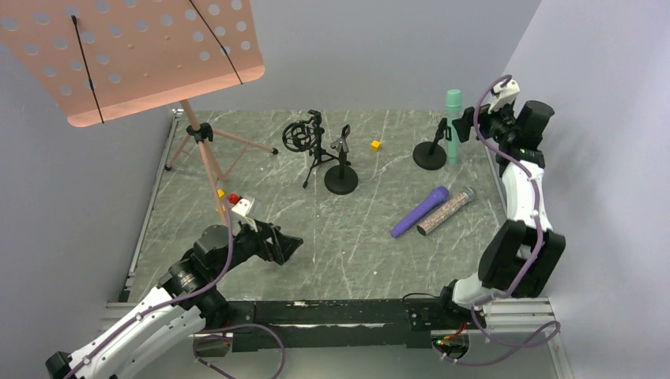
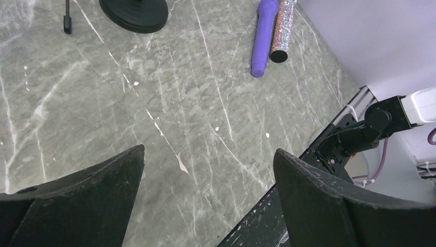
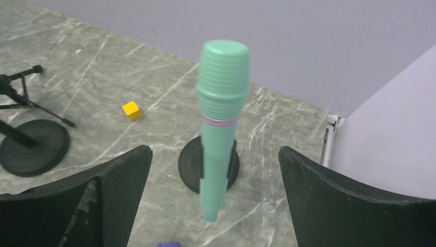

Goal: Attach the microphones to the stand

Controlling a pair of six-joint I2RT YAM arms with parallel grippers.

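Our right gripper (image 1: 468, 120) is up at the far right corner of the table. Its fingers (image 3: 118, 195) are spread wide on either side of the teal microphone (image 3: 220, 128) and touch nothing, so it holds nothing. The teal microphone stands upright over the round base (image 3: 191, 165) of its stand, its lower end off the table. We judge that the stand's clip carries it, since no finger supports it. That one looks done.

The purple microphone (image 1: 419, 212) and the glittery microphone (image 1: 446, 210) lie flat side by side, touching or nearly so, toward the right edge about midway up the table. Their heads point to the far right. Neither is attached yet.

Two stands wait near the middle of the far edge: a round-base stand (image 1: 341, 178) with an open clip, and a tripod stand (image 1: 304, 138) with a ring mount just beside it. A yellow cube (image 1: 375, 145) sits between them and the teal microphone's stand.

Our left gripper (image 1: 284, 245) hovers well above the near half of the table, left of centre, wide open and empty. It faces the two lying microphones, and we take that as readiness to help with them.
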